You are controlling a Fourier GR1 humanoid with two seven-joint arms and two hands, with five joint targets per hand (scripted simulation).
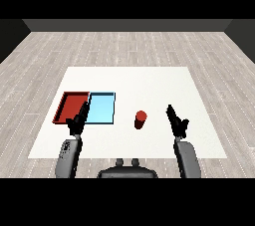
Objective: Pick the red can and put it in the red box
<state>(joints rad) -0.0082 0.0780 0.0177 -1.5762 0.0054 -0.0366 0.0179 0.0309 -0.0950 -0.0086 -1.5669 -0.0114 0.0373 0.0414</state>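
A red can (140, 119) stands upright on the white table (149, 83), just right of the two trays. The red tray (71, 107) lies at the left, with the light blue tray (102, 108) beside it on its right. My right hand (176, 119) is to the right of the can, a short gap away, fingers straight and pointing forward, holding nothing. My left hand (78, 119) hovers over the near edge between the two trays, fingers straight, open with nothing in it.
Both grey forearms come in from the lower corners. A grey wooden floor surrounds the table on all sides.
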